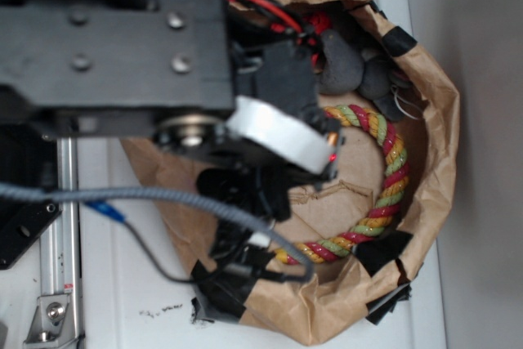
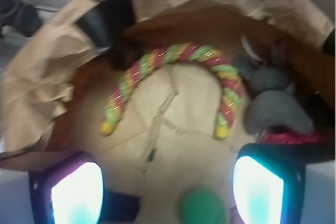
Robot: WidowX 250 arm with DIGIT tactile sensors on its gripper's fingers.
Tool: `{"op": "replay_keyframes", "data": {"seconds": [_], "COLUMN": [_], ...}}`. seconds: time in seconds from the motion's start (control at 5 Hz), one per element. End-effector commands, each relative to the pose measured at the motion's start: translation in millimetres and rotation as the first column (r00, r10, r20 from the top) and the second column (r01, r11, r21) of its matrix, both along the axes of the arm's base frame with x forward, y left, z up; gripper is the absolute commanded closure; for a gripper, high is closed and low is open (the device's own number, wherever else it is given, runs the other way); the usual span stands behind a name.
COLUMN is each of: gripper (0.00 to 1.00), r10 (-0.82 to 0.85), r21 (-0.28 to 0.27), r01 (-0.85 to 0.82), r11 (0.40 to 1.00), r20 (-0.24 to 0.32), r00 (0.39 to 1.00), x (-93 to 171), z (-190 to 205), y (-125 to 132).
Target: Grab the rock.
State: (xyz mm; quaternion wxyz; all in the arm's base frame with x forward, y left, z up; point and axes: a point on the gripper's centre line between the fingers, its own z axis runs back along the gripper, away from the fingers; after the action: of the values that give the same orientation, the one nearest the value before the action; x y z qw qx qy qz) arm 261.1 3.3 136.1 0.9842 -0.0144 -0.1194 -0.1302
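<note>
Grey rocks lie at the paper bin's far side: a large dark one with a smaller one beside it. The wrist view shows the rock at the right, just beyond my right fingertip, and another grey one behind it. My gripper is open above the bin floor, its glowing pads wide apart with nothing between them. In the exterior view the arm hides the gripper itself.
A brown paper bin with black tape patches holds a red, green and yellow rope curved in an arc. A green round object lies on the floor near the fingers. Something red or pink sits by the rock.
</note>
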Motion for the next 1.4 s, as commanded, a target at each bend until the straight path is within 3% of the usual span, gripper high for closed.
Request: {"op": "replay_keyframes", "data": {"seconds": [0.0, 0.2, 0.4, 0.6, 1.0, 1.2], "gripper": [0.0, 0.0, 0.0, 0.0, 0.0, 0.0], "r10": [-0.209, -0.327, -0.396, -0.461, -0.506, -0.513], "r21": [0.243, 0.229, 0.258, 0.154, 0.105, 0.091], "r01": [0.184, 0.305, 0.376, 0.454, 0.495, 0.508], "r11": [0.952, 0.925, 0.89, 0.878, 0.862, 0.857], "r20": [0.081, 0.065, 0.028, 0.008, 0.171, 0.253], "r00": [0.975, 0.943, 0.918, 0.888, 0.845, 0.82], "x": [35.7, 38.3, 40.4, 48.1, 58.8, 48.4], "z": [-13.1, -23.3, -41.2, -55.8, -49.4, -48.5], "y": [-12.0, -32.7, -50.8, -60.0, -66.6, -69.5]}}
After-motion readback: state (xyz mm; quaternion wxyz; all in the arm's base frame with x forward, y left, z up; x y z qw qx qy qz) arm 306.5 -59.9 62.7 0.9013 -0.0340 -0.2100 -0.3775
